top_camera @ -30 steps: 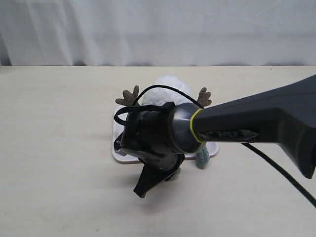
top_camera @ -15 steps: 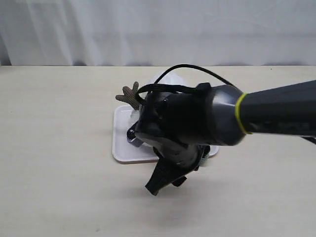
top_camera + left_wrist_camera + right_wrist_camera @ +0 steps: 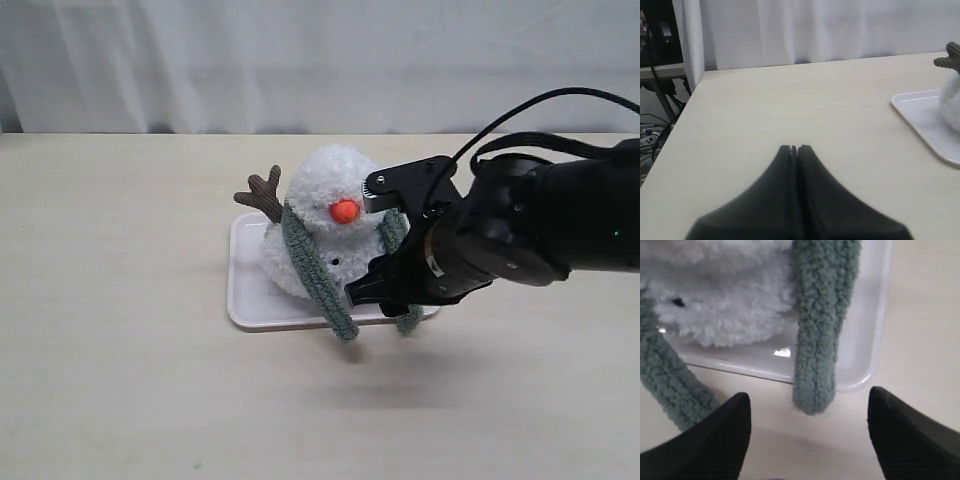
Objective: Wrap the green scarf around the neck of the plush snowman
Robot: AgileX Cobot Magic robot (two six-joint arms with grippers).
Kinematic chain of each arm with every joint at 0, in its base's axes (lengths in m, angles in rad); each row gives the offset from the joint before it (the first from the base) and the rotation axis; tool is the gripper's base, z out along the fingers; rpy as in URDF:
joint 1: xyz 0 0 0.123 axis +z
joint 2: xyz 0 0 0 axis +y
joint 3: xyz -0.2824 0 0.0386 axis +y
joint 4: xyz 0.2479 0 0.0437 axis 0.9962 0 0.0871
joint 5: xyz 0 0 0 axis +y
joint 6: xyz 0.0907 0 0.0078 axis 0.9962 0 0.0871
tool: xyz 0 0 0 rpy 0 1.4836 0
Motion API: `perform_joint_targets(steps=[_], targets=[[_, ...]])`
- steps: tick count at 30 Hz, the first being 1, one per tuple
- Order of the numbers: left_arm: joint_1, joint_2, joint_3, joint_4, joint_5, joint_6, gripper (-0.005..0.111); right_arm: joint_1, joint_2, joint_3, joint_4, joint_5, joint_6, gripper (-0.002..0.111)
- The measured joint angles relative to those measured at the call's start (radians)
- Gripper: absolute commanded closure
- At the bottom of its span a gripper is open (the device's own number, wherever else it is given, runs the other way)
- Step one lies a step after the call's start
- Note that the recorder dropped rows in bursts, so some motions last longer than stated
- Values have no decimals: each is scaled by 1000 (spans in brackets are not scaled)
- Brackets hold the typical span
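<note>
Exterior view: fluffy white snowman (image 3: 320,190) on a white tray (image 3: 245,292), fuzzy grey-green scarf (image 3: 310,268) round its neck (image 3: 340,238), both ends hanging over the tray's front rim. Left wrist view: left gripper (image 3: 794,150) clenched, empty. Right wrist view: right gripper (image 3: 810,440) released, facing one scarf end.

The right arm (image 3: 520,230) has swung clear of the plush snowman (image 3: 325,190), which it covered a second ago. It now hangs over the front right corner of the tray (image 3: 245,300). The snowman's face and the green scarf (image 3: 310,265) down its chest have come into sight (earlier only the twig arms and the top of the head showed). The right gripper (image 3: 807,399), whose fingers were close together before, now stands wide apart and holds nothing.
</note>
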Motion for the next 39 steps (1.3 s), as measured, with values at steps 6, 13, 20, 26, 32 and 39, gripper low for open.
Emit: perform_joint_targets(steps=[6, 13, 20, 26, 32, 39], targets=[[0, 0, 0, 0, 0, 0, 107, -43, 38, 4, 82, -107, -125, 45], [0, 0, 0, 0, 0, 0, 107, -72, 101, 4, 25, -171, -124, 45], [0, 0, 0, 0, 0, 0, 107, -127, 137, 4, -5, -206, -113, 47], [0, 0, 0, 0, 0, 0, 107, -130, 169, 4, -11, -243, -119, 53], [0, 0, 0, 0, 0, 0, 107, -130, 200, 4, -11, -251, -119, 75], [0, 0, 0, 0, 0, 0, 107, -130, 202, 4, 2, -262, -119, 104]])
